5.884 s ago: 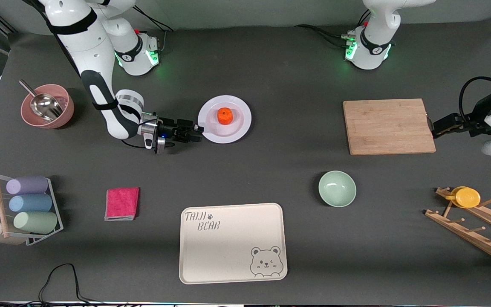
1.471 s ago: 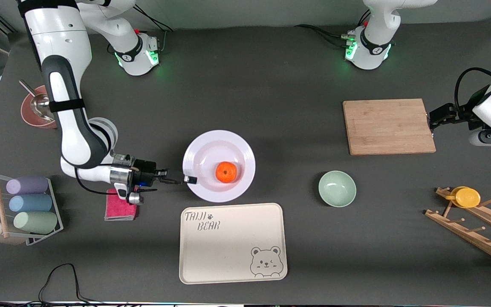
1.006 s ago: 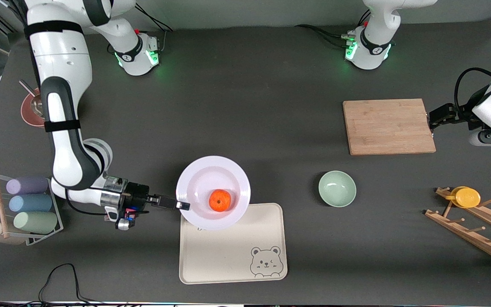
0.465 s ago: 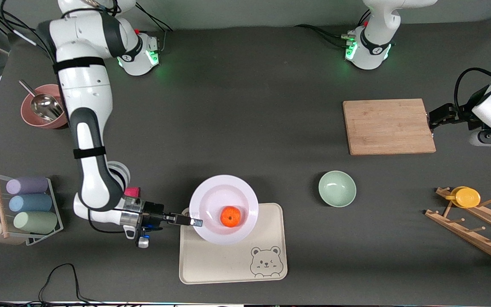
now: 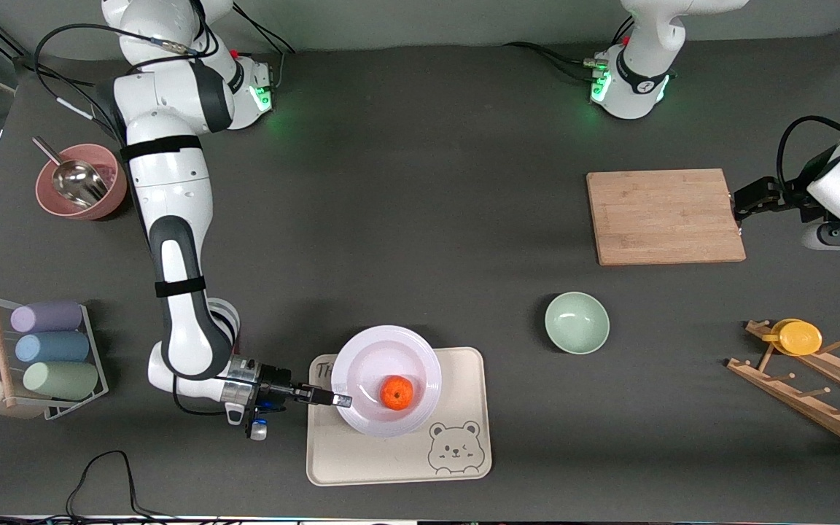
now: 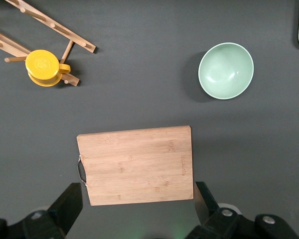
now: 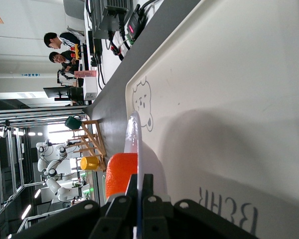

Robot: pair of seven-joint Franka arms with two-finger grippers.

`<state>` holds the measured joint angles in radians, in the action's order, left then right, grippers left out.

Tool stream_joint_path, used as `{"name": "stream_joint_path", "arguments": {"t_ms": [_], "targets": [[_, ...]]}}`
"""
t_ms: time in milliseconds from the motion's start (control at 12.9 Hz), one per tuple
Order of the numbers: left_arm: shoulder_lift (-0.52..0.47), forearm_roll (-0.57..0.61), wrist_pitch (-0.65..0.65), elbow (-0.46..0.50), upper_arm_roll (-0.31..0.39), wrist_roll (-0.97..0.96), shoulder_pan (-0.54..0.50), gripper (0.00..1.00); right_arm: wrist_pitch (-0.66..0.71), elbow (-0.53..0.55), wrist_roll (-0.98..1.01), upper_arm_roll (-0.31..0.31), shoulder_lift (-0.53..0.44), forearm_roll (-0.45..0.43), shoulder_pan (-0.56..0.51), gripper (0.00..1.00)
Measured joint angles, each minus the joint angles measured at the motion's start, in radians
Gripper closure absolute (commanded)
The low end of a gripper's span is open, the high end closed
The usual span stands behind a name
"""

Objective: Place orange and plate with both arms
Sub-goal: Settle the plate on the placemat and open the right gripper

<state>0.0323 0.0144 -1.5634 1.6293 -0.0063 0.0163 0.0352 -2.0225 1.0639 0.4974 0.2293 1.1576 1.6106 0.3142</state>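
Nearest the front camera lies the cream tray (image 5: 399, 452) with its bear drawing, flat on the dark surface (image 5: 420, 219). Over the tray's part toward the right arm's end of the surface is the white plate (image 5: 369, 361), and the orange (image 5: 397, 392) sits in the plate's well, off centre toward the camera. The right claw (image 5: 340, 400) is clamped tight on the plate's rim at the edge facing the right arm's end, its fingers reaching in level from the side. In the right wrist view the two fingers (image 7: 145, 191) are pressed together on the thin rim of the plate (image 7: 132, 134), with the orange (image 7: 120, 174) just past them and the tray (image 7: 229, 114) close below; whether the plate touches the tray cannot be told.

A little farther from the camera, toward the left arm's end, stands the pale green bowl (image 5: 577, 322), and near that end's edge the wooden rack (image 5: 814, 394) carries a yellow cup (image 5: 795, 337). Farther still lies the wooden cutting board (image 5: 664, 216). The left claw (image 5: 744, 204) waits in the air just off the board's end, its fingers (image 6: 67, 204) spread wide and holding nothing.
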Motion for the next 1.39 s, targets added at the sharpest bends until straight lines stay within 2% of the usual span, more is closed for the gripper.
{"name": "stream_joint_path", "arguments": {"t_ms": [310, 697, 1161, 1239, 1316, 1394], "targets": [[0.000, 0.000, 0.000, 0.000, 0.000, 0.000, 0.000, 0.00, -0.018, -0.031, 0.016, -0.006, 0.023, 0.000, -0.004, 1.00], [0.000, 0.000, 0.000, 0.000, 0.000, 0.000, 0.001, 0.00, -0.088, -0.045, 0.119, -0.133, 0.069, 0.000, -0.050, 1.00], [0.000, 0.000, 0.001, 0.001, 0.000, 0.000, 0.002, 0.00, -0.096, -0.084, 0.155, -0.143, 0.095, 0.000, -0.060, 1.00], [0.000, 0.000, 0.001, 0.001, 0.000, 0.000, 0.002, 0.00, -0.096, -0.086, 0.155, -0.144, 0.096, 0.000, -0.060, 0.95], [0.000, 0.000, 0.001, 0.002, 0.000, 0.000, 0.002, 0.00, -0.096, -0.087, 0.155, -0.144, 0.097, 0.000, -0.060, 0.82], [0.000, 0.000, 0.001, 0.002, 0.000, 0.000, 0.002, 0.00, -0.096, -0.088, 0.155, -0.144, 0.097, 0.000, -0.060, 0.61]]}}
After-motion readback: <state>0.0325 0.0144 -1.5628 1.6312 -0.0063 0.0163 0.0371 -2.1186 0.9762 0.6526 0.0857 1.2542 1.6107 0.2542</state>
